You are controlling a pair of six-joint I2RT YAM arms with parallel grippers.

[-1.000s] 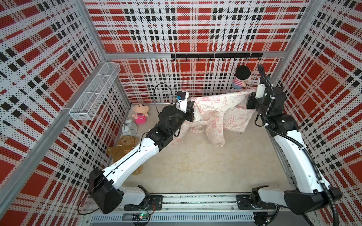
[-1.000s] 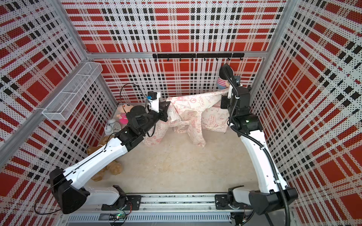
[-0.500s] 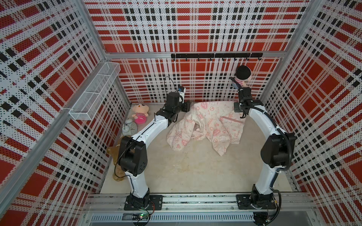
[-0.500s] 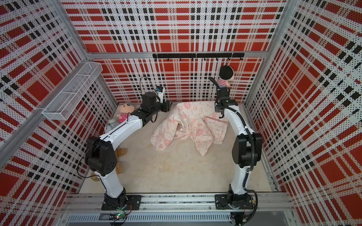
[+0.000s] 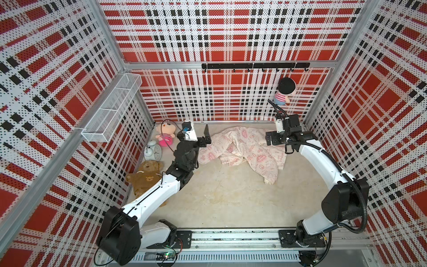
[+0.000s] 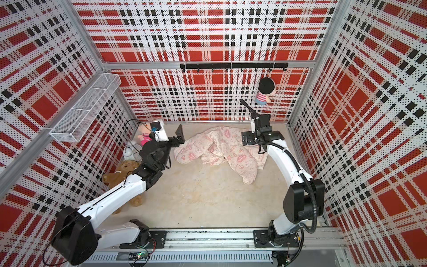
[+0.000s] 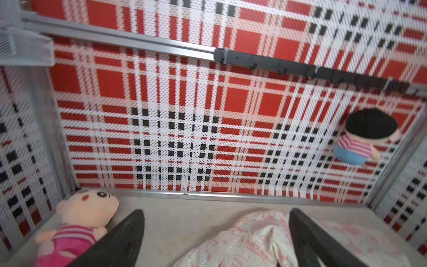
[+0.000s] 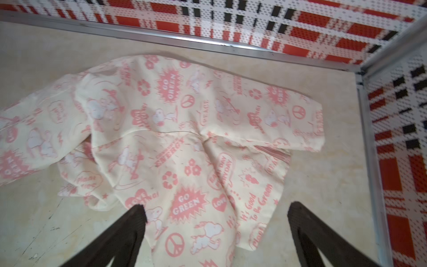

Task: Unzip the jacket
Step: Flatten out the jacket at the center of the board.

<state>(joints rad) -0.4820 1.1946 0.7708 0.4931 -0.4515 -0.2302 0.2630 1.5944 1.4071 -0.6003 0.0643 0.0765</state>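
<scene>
Black jaws on my left claw (image 5: 207,138) and right claw (image 5: 269,138) both stand wide and empty, at either end of the jacket (image 5: 245,150), which lies crumpled on the far floor (image 5: 231,196) between them. I judge I should first find the pink strip (image 8: 272,152) at its right edge, likely the zipper, before pinching anything. A second ago both claws held it stretched aloft.

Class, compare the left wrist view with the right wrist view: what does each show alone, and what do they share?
Left wrist only: a pink-dressed doll lying on the floor, a black-haired doll hanging on the back wall, the hook rail. Right wrist only: the GO GREEN print on the jacket and a pink strip under a fold. Both: the jacket, floor and back wall; left gripper and right gripper each stand open, empty.
</scene>
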